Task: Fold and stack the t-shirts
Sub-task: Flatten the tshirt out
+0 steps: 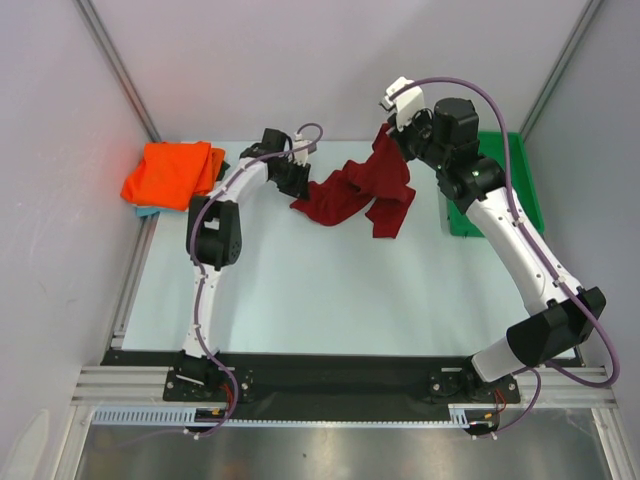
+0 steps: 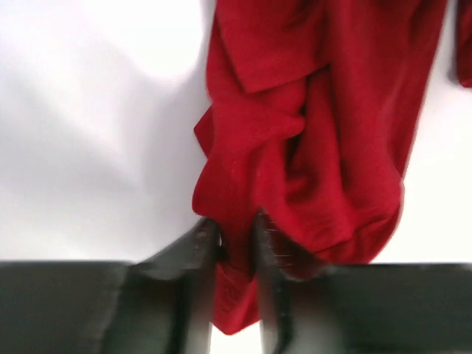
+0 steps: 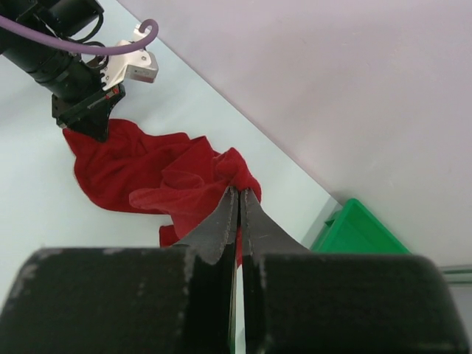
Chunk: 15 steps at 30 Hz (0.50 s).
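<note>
The maroon t-shirt [image 1: 352,190] hangs bunched between both grippers at the back of the table. My left gripper [image 1: 298,182] is shut on its left end; in the left wrist view the cloth [image 2: 310,133] is pinched between the fingers [image 2: 198,251]. My right gripper [image 1: 392,128] is shut on its upper right end and holds it raised; the right wrist view shows the shirt [image 3: 147,177] trailing down from the closed jaws to the left gripper [image 3: 85,110]. A folded orange t-shirt [image 1: 172,172] lies at the back left on a teal-blue one [image 1: 147,211].
A green plastic tray [image 1: 517,180] stands at the back right, partly under my right arm, and shows in the right wrist view [image 3: 354,232]. Grey walls close in the back and sides. The pale table [image 1: 330,290] stretches toward the arm bases.
</note>
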Available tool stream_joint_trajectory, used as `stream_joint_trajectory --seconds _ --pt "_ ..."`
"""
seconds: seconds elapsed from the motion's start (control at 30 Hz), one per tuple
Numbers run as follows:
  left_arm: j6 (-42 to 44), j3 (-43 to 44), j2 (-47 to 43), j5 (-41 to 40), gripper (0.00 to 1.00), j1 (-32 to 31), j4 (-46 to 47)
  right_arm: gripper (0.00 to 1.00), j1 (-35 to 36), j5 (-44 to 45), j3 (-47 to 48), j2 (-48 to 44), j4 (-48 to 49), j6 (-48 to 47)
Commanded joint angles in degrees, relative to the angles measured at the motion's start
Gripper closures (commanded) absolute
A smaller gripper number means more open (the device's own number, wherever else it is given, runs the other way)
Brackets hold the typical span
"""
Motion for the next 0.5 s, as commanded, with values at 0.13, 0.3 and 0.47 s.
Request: stream_joint_trajectory --seconds 0.13,0.3,0.47 --pt "-0.85 0.07 -4.88 2.05 1.0 -0.05 2.17 1.0 -1.16 1.49 -0.52 -1.2 3.21 0.19" --pt "-0.95 -0.2 -17.53 -4.7 1.0 -0.31 3.84 1.0 -5.45 2.72 2.72 3.53 5.86 2.12" --pt "-0.5 -0.72 -30.34 -5.35 0.99 -0.57 3.94 1.0 -8.89 1.67 16.42 13.28 4.98 4.41"
